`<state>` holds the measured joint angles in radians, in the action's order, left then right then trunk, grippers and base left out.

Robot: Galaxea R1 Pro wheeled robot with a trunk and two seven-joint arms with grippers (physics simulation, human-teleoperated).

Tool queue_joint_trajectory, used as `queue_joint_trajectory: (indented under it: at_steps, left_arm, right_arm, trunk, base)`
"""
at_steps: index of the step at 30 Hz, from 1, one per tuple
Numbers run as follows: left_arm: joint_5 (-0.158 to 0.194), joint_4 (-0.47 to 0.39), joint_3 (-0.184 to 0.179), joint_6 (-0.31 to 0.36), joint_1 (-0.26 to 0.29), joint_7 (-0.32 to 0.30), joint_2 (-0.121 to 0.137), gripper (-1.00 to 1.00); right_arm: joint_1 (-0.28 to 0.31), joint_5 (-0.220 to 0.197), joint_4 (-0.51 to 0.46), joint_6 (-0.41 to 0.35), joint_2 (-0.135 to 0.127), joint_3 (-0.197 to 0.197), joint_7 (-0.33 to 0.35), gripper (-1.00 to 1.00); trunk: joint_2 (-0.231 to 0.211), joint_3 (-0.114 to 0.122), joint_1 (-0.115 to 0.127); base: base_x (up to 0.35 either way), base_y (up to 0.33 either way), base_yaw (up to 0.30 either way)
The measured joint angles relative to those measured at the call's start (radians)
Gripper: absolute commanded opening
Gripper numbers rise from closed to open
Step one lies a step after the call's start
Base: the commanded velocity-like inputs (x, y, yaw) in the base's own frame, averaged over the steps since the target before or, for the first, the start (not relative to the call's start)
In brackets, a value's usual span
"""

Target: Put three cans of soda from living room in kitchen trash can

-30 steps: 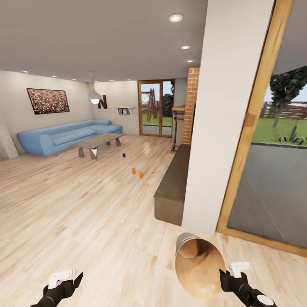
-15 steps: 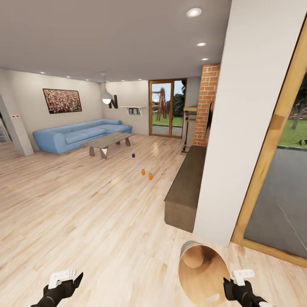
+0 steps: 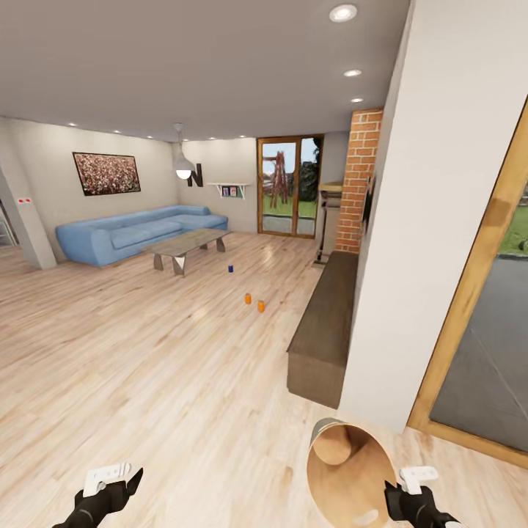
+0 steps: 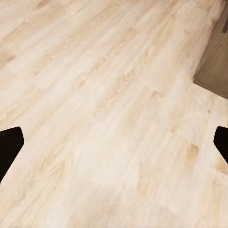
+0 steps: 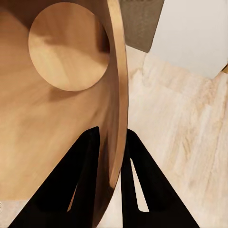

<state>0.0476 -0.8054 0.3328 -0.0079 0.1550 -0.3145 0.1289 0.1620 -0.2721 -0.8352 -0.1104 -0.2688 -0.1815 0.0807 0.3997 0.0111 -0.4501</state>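
Right wrist view: right pincer [image 5: 110,142] pinches the bin [image 5: 61,95] rim, carrying it toward cans [image 3: 254,302] beyond; left pincer [image 4: 114,142] spread wide, empty.

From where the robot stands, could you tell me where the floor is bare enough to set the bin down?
The wood floor is bare between the left gripper and the three cans, bordered by the dark low cabinet. It is tighter by the coffee table and sofa. The right gripper holds the bin.

Black end effectors [image 3: 414,506], white wrist blocks
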Motion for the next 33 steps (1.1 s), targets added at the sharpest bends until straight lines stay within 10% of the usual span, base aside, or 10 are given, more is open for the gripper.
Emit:
queue_joint_trajectory:
  at_steps: [33]
  left_arm:
    - [0.000, 0.000, 0.000, 0.003, 0.000, 0.000, 0.000, 1.00]
  right_arm:
    - [0.000, 0.002, 0.001, 0.000, 0.028, 0.000, 0.000, -1.00]
  trunk:
    - [0.000, 0.003, 0.000]
  base:
    - [0.190, 0.039, 0.139]
